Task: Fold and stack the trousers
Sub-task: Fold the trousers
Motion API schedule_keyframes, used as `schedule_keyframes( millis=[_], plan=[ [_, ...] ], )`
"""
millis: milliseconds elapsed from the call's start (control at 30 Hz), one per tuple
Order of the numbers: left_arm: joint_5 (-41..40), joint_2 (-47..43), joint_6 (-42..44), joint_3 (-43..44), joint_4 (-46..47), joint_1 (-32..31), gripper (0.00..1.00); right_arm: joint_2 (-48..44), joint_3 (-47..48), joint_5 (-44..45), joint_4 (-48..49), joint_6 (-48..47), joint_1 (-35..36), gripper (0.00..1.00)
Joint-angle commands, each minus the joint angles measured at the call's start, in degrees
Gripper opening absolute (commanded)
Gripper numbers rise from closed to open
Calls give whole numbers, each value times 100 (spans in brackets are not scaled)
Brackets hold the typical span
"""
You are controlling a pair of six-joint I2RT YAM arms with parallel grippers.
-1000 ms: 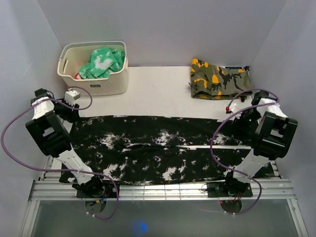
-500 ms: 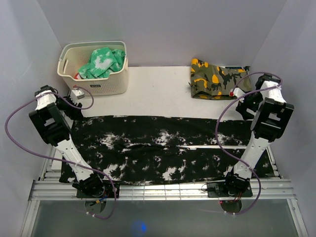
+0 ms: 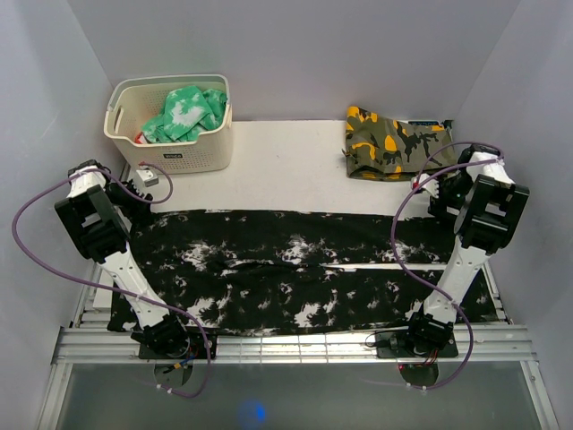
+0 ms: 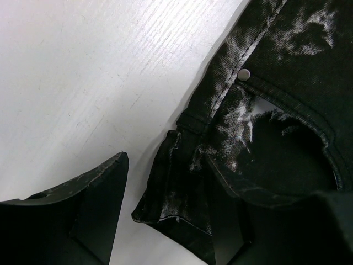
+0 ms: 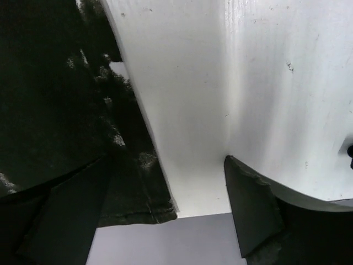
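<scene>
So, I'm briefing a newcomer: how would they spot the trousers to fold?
On the white table, the trousers lie spread flat across the near half. They alone are black with white splatter; the folded garment at the far right is camouflage, the basket holds green-and-white cloth.

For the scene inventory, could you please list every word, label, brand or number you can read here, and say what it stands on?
Nothing can be read for certain.
Basket: a small dark label on its front wall, too small and blurred to read.
Trousers: a metal rivet in the left wrist view, with no lettering legible.
Camouflage garment: pattern only, no text visible.
</scene>
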Motion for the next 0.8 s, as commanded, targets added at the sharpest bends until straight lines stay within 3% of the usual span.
schedule_keyframes(
  millis=[0,33,100,167,200,600,667,700,767],
  plan=[
    [170,-47,138,-26,-42,-7,67,427,-301,161,236,-42,34,81],
    [179,-47,138,-18,-33,-7,67,453,-362,292,289,-23,52,68],
    [170,-64,129,9,-15,-7,67,463,-607,389,395,-5,78,52],
    [179,-91,155,44,-7,-7,68,384,-767,477,448,3,78,13],
    [205,-108,164,70,-7,-7,67,340,-898,486,535,29,70,8],
    [-23,68,419,-245,-15,-130,67,-83,-978,249,527,267,26,8],
    [-260,85,436,-456,-15,-174,60,-91,-891,232,536,354,35,8],
    [-330,85,428,-518,-15,-218,44,-100,-829,205,536,503,35,8],
    [-244,50,332,-501,-7,-227,31,-135,-497,4,518,697,17,8]
  ],
)
